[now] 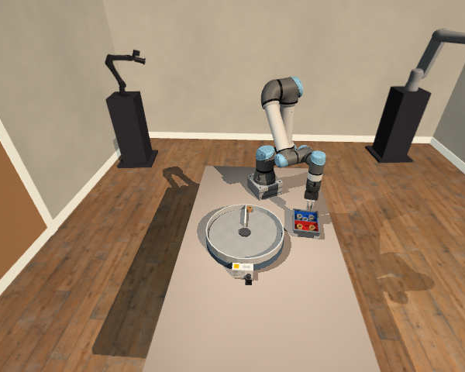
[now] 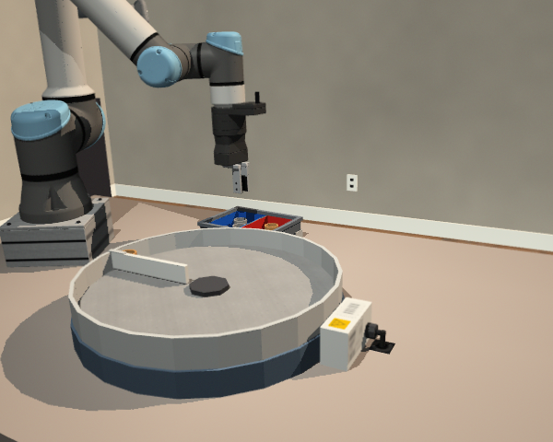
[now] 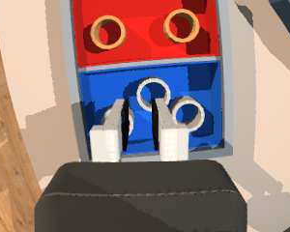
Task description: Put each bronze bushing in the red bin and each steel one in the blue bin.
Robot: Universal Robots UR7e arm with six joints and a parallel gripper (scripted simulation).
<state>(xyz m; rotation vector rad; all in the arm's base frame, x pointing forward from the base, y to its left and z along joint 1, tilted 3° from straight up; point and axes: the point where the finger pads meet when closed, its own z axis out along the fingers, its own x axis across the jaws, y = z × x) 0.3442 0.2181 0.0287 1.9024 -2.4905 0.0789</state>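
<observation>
Wrist view, gripper: the gripper (image 1: 310, 208) (image 2: 241, 191) (image 3: 140, 115) is partly open, a modest gap between its two fingers, with nothing held.
Position: it points straight down above the blue bin (image 1: 307, 212) (image 2: 223, 220) (image 3: 97, 83), its tips clear of the tray.
Blue bin contents: three steel bushings. The middle one (image 1: 304, 218) (image 3: 139, 92) stands nearest the divider; a second (image 1: 298, 216) (image 3: 203, 116) is just beside it, on the wrist view's right; a third (image 1: 311, 217) (image 3: 131, 121), at left, is partly hidden by a finger.
Red bin contents: two bronze bushings stand well apart in the red bin (image 1: 306, 224) (image 2: 282, 220) (image 3: 145, 53), across the divider.
Turntable: the wide round turntable (image 1: 229, 242) (image 2: 248, 311) sits beside the tray, a dark hub (image 1: 244, 232) (image 2: 209, 285) at its centre.
Bushing left to sort: one bronze bushing (image 1: 249, 208) (image 2: 131, 251) is on the turntable near the rim, just beside the white fence (image 1: 245, 218) (image 2: 147, 266), which partly hides it in the exterior view.
Outer edge: a white box (image 1: 242, 270) (image 2: 335, 341) with a yellow label stands by the turntable's outer wall.
</observation>
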